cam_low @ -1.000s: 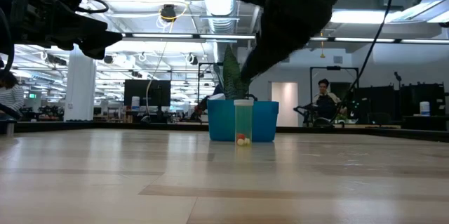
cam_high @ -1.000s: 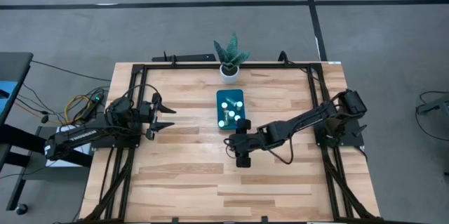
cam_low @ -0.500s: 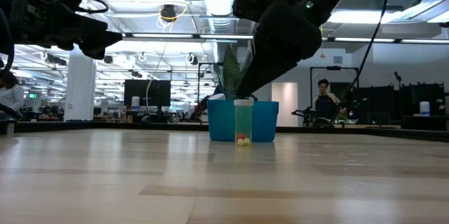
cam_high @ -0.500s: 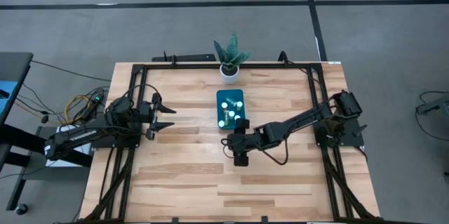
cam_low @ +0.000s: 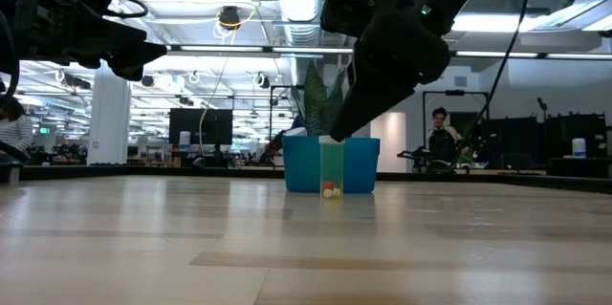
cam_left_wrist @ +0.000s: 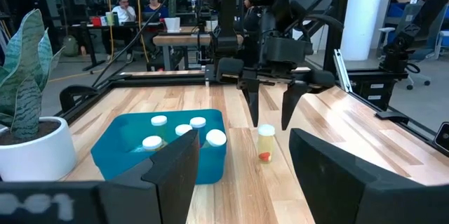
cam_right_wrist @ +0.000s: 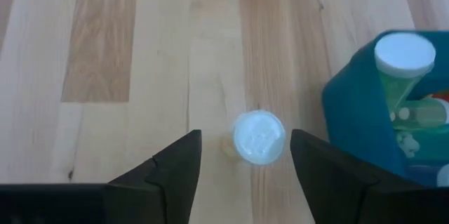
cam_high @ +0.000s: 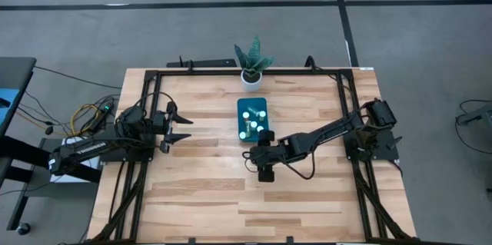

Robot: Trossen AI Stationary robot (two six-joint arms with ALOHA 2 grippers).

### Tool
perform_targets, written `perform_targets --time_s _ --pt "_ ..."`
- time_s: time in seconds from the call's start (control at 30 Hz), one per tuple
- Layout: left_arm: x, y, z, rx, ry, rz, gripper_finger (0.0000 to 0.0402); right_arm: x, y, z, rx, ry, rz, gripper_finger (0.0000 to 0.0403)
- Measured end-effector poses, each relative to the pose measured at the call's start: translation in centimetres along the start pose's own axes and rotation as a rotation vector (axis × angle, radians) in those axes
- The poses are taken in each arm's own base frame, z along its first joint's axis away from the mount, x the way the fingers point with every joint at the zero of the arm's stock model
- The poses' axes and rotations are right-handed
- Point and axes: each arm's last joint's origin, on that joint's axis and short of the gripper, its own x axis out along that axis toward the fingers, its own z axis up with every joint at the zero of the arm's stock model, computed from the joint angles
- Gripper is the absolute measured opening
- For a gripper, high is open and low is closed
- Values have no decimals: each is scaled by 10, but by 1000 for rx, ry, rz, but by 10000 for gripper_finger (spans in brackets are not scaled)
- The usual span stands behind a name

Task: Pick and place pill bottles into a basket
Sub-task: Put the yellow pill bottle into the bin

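The teal basket stands at the table's middle with several white-capped pill bottles upright in it. One clear pill bottle with a white cap stands on its base on the table just in front of the basket's near wall; it also shows in the low view and the left wrist view. My right gripper is open and points down right above this bottle, one fingertip on each side of the cap, not touching it. My left gripper is open and empty above the table's left part.
A white pot with a spiky green plant stands at the far edge behind the basket. A black frame runs along the table's sides. Bare wood lies on the near half of the table.
My right gripper has come down toward the lone bottle in front of the basket, shifting slightly toward the far edge, and stays open. The bottle has kept its place.
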Motion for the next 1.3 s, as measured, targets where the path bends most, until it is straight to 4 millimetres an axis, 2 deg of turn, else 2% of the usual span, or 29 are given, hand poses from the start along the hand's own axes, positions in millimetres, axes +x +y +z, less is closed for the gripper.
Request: perform_targets --time_s 1.2,1.3 --pt "0 0 0 0 0 0 213 1 -3 1 8 1 13 202" --pt "0 0 0 0 0 0 213 11 -1 0 13 -8 16 202"
